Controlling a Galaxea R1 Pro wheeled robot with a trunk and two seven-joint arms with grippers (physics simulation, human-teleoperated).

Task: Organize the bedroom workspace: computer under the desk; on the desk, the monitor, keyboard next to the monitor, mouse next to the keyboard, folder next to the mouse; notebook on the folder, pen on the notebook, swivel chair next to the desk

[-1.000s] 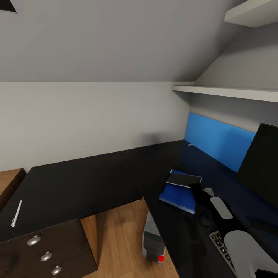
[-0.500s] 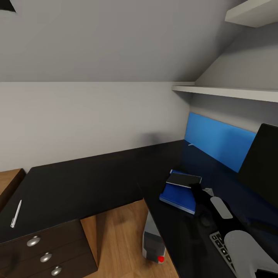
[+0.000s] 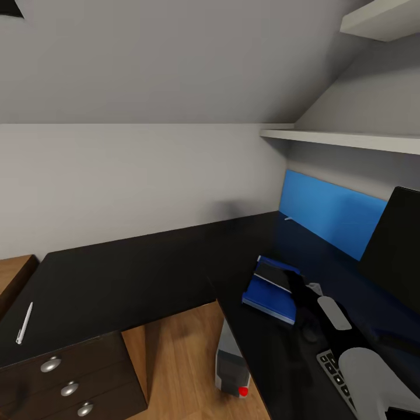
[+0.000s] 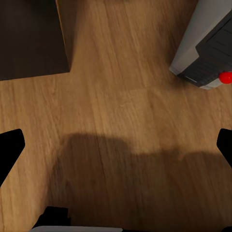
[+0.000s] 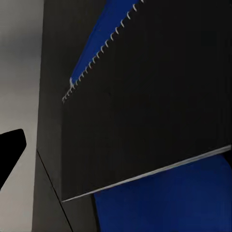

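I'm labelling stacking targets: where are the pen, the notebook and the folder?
pen (image 3: 24, 322): head view, mid-shaft.
notebook (image 3: 277, 276): head view, dark cover.
folder (image 3: 263, 296): head view, bare blue cover.

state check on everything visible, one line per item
folder: flat on the desk.
notebook: lying on the folder, askew, right gripper at its edge.
pen: on the desk's far wing, not on the notebook.
computer: on the floor under the desk edge, red light on.
monitor: upright on the desk, screen dark.
keyboard: on the desk, partly behind the right arm.
left gripper: open, over the floor.
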